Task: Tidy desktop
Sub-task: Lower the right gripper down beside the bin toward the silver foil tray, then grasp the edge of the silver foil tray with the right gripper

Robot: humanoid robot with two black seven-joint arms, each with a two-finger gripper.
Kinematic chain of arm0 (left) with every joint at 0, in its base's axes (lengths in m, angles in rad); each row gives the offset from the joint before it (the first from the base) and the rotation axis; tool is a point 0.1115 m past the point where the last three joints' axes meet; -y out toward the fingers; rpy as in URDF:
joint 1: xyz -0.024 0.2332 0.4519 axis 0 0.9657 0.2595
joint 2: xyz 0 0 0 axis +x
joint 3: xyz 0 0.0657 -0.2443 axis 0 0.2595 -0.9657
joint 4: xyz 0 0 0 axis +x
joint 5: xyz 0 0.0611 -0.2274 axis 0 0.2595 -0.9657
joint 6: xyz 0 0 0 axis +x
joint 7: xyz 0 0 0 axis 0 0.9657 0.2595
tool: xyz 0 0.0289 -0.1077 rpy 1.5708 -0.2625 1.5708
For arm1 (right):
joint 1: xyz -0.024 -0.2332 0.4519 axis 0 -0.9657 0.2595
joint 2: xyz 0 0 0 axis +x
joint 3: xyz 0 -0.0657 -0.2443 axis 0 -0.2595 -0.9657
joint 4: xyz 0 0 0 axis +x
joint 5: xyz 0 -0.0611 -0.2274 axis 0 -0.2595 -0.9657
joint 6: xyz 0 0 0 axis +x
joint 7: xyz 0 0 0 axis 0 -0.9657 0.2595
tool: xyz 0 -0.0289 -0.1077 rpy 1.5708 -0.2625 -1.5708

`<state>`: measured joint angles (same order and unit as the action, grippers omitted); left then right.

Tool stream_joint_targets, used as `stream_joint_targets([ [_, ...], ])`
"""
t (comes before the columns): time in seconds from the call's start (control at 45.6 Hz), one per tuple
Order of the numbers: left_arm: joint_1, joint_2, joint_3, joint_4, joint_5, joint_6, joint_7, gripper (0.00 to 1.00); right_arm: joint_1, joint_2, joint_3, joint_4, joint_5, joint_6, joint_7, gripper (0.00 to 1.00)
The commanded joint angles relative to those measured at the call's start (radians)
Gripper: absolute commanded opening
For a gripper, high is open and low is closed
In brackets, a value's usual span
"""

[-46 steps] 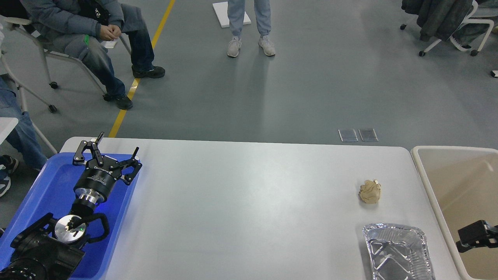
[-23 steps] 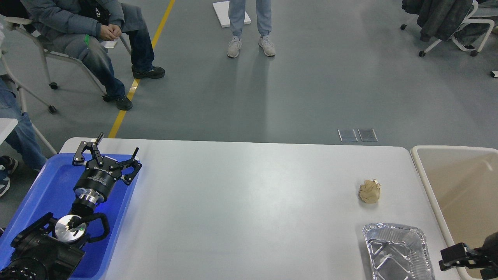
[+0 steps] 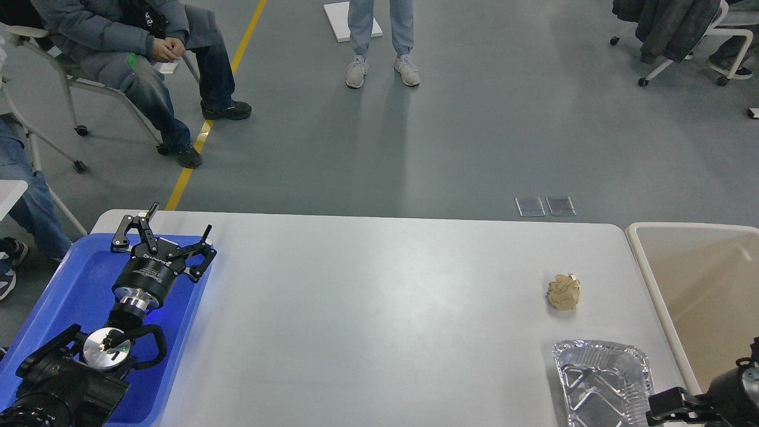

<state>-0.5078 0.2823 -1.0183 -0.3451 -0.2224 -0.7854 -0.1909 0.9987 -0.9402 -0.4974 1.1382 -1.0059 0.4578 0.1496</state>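
Observation:
The white-grey desktop (image 3: 379, 308) fills the lower half of the head view. A crumpled brown paper ball (image 3: 563, 292) lies on it at the right. An empty foil container (image 3: 605, 382) sits in front of the ball at the near edge. My left gripper (image 3: 178, 220) is open and empty, held over the blue tray (image 3: 71, 290) at the far left. The dark end of my right arm (image 3: 670, 409) shows at the bottom right, just right of the foil container; its fingers cannot be told apart.
A beige bin (image 3: 652, 279) stands against the desktop's right edge. The blue tray overhangs the left edge. People sit and stand on the floor beyond the table, with chairs at left and right.
My right arm has moved down and to the left, from over the beige bin to the near edge beside the foil container. The left arm, ball and container have not moved.

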Motion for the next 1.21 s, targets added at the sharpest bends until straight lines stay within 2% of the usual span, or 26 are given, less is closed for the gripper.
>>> stream_joint_targets([
  [0.0,0.0,0.0,0.0,0.0,0.0,0.0,0.001,1.0,-0.022,0.032,0.017,-0.028,-0.002,-0.018,0.008,1.0],
  [0.483,0.0,0.0,0.001,0.0,0.0,0.0,0.001,1.0,-0.104,0.129,0.023,-0.124,-0.003,-0.097,0.041,0.98],
  [0.614,0.0,0.0,0.0,0.0,0.0,0.0,-0.001,1.0,-0.124,0.132,0.02,-0.141,-0.037,-0.116,0.076,0.94],
  [0.746,0.0,0.0,0.001,0.0,0.001,0.0,0.001,1.0,-0.14,0.132,0.02,-0.149,-0.111,-0.146,0.105,0.85],
  [0.834,0.0,0.0,0.0,0.0,0.0,0.0,0.001,1.0,-0.146,0.133,0.016,-0.147,-0.141,-0.185,0.107,0.78],
  [0.878,0.0,0.0,0.001,0.0,0.0,0.0,0.001,1.0,-0.144,0.133,0.014,-0.147,-0.151,-0.191,0.107,0.69],
  [1.031,0.0,0.0,0.0,0.0,0.0,0.0,-0.001,1.0,-0.143,0.133,0.002,-0.152,-0.163,-0.191,0.107,0.06],
  [1.053,0.0,0.0,0.001,0.0,0.0,0.0,0.001,1.0,-0.141,0.135,0.002,-0.152,-0.169,-0.191,0.107,0.0],
  [1.185,0.0,0.0,0.0,0.0,0.001,0.0,0.001,1.0,-0.14,0.141,0.0,-0.163,-0.189,-0.185,0.107,0.0],
])
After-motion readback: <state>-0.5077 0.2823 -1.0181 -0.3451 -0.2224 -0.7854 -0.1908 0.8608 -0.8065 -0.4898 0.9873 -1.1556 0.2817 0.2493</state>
